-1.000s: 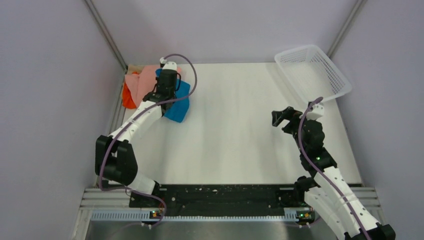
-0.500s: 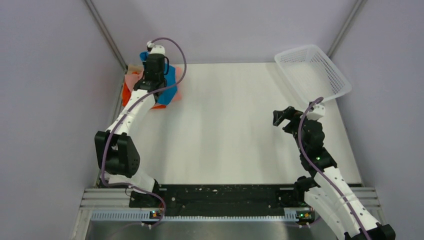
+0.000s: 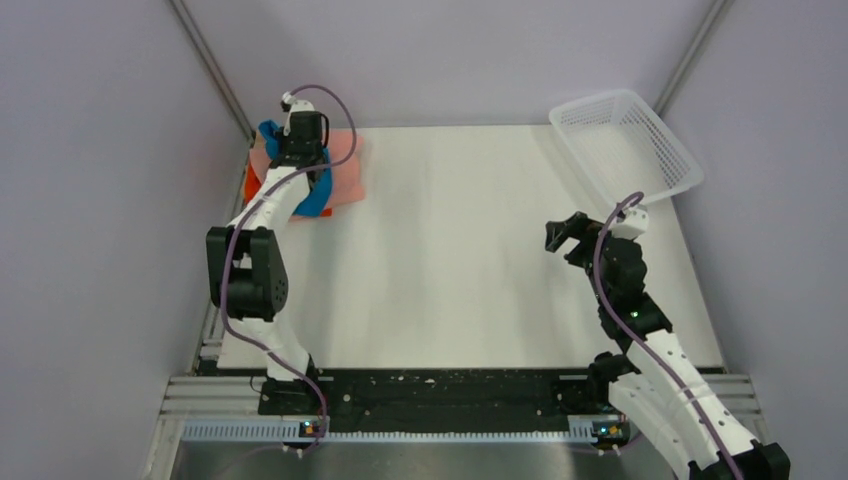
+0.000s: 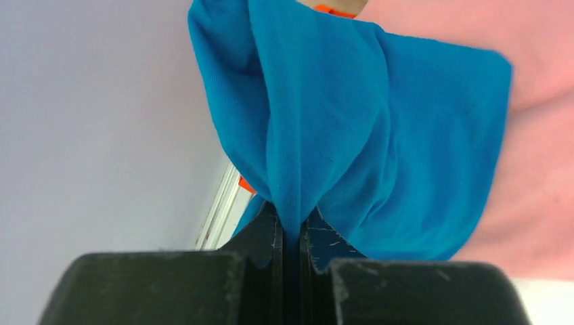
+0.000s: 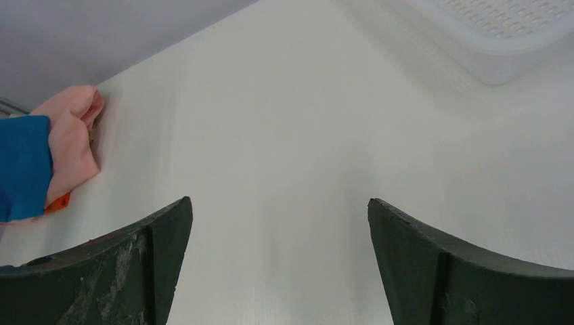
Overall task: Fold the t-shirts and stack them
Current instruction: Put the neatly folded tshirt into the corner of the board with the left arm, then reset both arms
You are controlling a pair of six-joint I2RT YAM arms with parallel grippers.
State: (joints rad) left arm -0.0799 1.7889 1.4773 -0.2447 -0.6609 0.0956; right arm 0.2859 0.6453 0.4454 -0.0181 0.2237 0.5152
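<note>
- Since the earlier frames, the left arm has reached farther into the far-left corner of the matte white table [image 3: 470, 260], carrying the bright blue knit t-shirt [image 4: 365, 122] with it. The right arm has stayed in place.
- Blue t-shirt: soft fine-weave cloth, bunched into vertical folds. It hangs from the grip over the other two shirts in the far-left corner.
- Salmon-pink plain cloth t-shirt [image 3: 345, 168]: lies flat and smooth under the blue one, against the back wall.
- Orange cloth t-shirt [image 3: 252, 186]: lowest layer, only its left edge and a bit of its front edge show.
- Left gripper [image 4: 291, 227]: black flat-faced fingers pressed together on a narrow ridge of the blue cloth.
- Left arm pose: stretched long along the table's left edge, wrist above the pile.
- Right gripper [image 5: 277, 201]: curved dark fingers spread wide, holding nothing, above bare table on the right side; arm bent at the elbow.
- White plastic mesh basket [image 3: 625, 140]: rectangular, perforated walls, at the far-right corner.
</note>
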